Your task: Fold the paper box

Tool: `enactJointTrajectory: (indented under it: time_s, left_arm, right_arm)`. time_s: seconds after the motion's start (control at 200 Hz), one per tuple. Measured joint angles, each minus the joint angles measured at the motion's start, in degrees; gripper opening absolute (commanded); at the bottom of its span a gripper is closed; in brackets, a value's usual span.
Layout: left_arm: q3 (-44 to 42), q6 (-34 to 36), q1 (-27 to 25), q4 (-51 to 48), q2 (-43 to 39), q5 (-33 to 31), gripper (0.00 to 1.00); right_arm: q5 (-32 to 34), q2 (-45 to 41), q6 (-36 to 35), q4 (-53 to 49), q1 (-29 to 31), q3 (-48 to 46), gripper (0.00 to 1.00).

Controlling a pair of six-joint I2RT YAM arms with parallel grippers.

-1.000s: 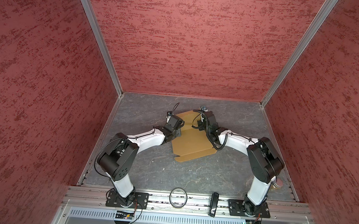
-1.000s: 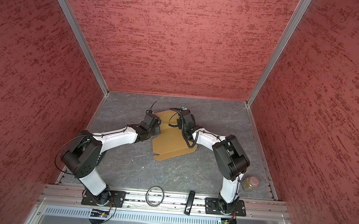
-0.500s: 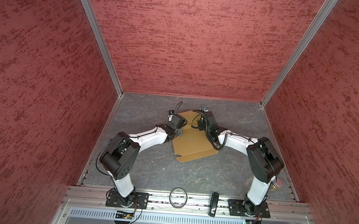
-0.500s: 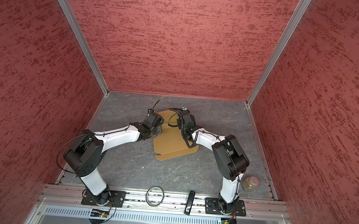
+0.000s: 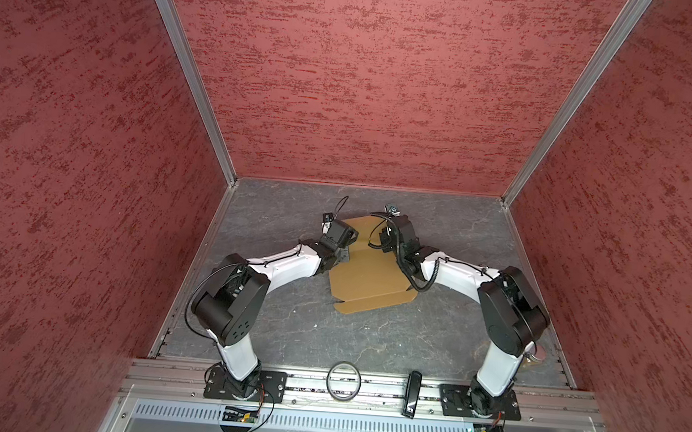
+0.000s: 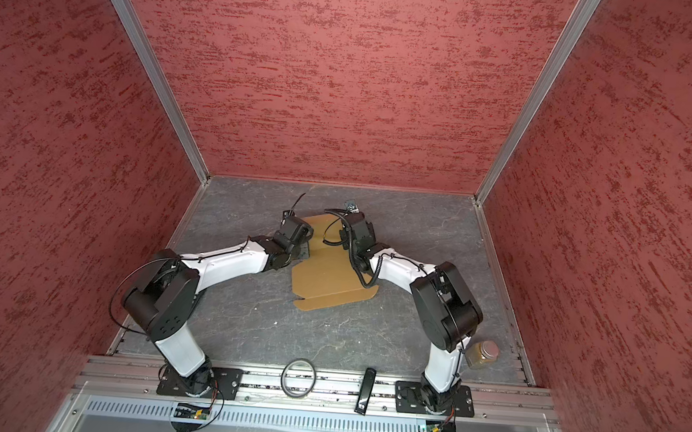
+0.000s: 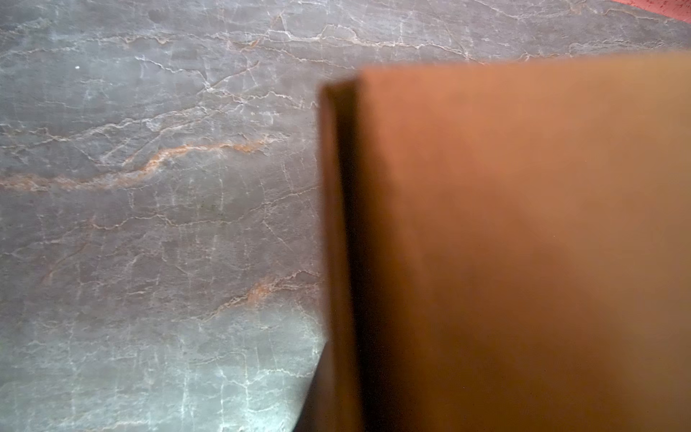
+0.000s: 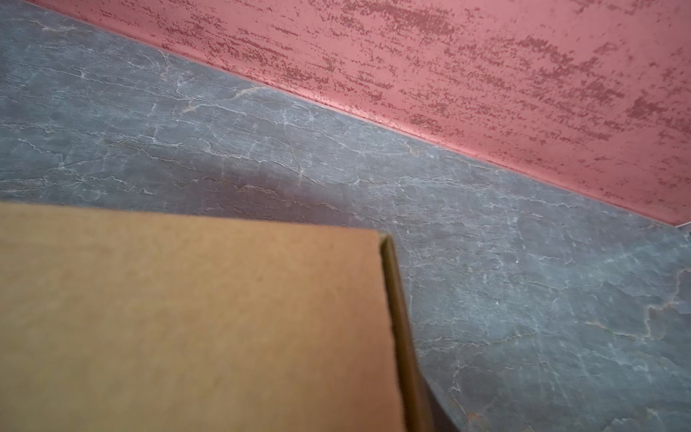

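Progress: early | your paper box lies mostly flat, far flap lifted, walls unformed | left gripper pinched together | right gripper: cannot tell.

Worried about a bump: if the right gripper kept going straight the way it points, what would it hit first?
Most likely the paper box: the right gripper angles down toward its far corner. Just past that edge lies the grey table, then the red back wall. Depth is hard to judge.
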Motion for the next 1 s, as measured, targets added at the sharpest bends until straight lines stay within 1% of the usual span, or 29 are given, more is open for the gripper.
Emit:
enactJointTrajectory:
  time_s: [0.316,0.456,0.776,0.997]
  left_arm:
    - [-0.1,0.3,0.5,-0.3,0.0,1.5,0.09]
    - [0.7,0.7,1.2,-2.4,0.6,2.8,0.09]
    - [7.3,2.1,2.2,-9.7,4.2,7.3,0.09]
    - [15.1,4.2,4.3,-17.8,8.0,12.4,0.09]
  right_arm:
    - [-2.3,-2.6,1.4,0.0,-0.1,-2.2,0.45]
    - [-3.6,-4.2,2.1,-0.8,-0.1,-3.2,0.48]
    - [-5.0,-5.5,4.3,-6.9,-0.6,-3.0,0.53]
    - [-6.1,-6.6,6.4,-12.7,-1.0,-2.2,0.59]
